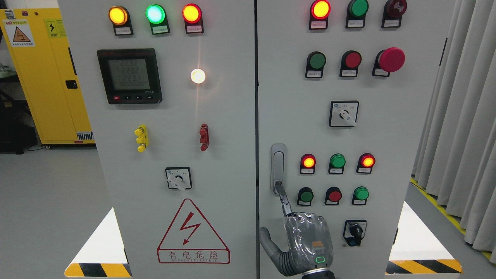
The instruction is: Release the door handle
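The silver door handle (278, 166) is set upright in the right cabinet door (387, 135), just right of the seam between the two doors. My right hand (304, 238) comes up from the bottom edge, back toward the camera. Its index finger (284, 201) is stretched out, and its tip touches the round lock button at the handle's lower end. The other fingers are curled and the thumb sticks out to the left. The hand holds nothing. The left arm is out of view.
The right door carries lamps, push buttons, a red mushroom button (391, 59) and rotary switches (354, 231) close to my hand. The left door (174, 135) has a meter and a warning triangle. A yellow cabinet (42, 77) stands at the left, curtains (465, 116) at the right.
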`<action>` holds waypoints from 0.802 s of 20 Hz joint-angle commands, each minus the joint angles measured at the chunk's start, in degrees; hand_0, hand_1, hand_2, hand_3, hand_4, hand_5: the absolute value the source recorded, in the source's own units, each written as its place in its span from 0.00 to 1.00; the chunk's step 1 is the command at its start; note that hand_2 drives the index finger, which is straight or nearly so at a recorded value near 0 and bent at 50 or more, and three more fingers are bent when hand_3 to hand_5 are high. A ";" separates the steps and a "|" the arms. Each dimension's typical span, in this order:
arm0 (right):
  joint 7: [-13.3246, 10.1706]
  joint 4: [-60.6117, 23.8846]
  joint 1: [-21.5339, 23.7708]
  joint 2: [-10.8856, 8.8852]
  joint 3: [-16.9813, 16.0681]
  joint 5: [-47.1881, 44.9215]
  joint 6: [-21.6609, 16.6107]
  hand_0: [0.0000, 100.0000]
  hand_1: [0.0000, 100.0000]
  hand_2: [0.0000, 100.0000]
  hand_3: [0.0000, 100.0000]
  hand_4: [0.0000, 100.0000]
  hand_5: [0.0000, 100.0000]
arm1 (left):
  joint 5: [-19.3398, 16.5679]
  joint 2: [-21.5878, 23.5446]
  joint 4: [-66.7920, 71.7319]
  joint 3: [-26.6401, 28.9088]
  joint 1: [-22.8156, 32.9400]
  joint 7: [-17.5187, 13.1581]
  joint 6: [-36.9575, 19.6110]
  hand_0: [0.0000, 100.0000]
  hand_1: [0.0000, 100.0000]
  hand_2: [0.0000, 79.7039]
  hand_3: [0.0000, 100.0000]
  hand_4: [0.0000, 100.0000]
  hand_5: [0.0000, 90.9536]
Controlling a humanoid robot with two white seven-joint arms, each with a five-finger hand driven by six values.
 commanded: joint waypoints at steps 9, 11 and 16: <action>0.03 0.29 0.34 0.03 0.20 -0.01 0.49 0.50 0.42 0.00 1.00 1.00 1.00 | 0.00 0.00 -0.70 0.00 0.00 0.01 -0.02 0.12 0.56 0.00 0.00 0.00 0.00; 0.03 0.46 0.34 0.12 0.20 -0.01 0.49 0.50 0.42 0.00 1.00 1.00 1.00 | 0.00 0.00 -0.70 0.00 0.00 0.01 -0.02 0.12 0.56 0.00 0.00 0.00 0.00; -0.06 0.47 0.52 0.03 0.37 -0.01 0.49 0.50 0.42 0.01 1.00 1.00 1.00 | 0.00 0.00 -0.70 0.00 0.00 0.01 -0.02 0.12 0.56 0.00 0.00 0.00 0.00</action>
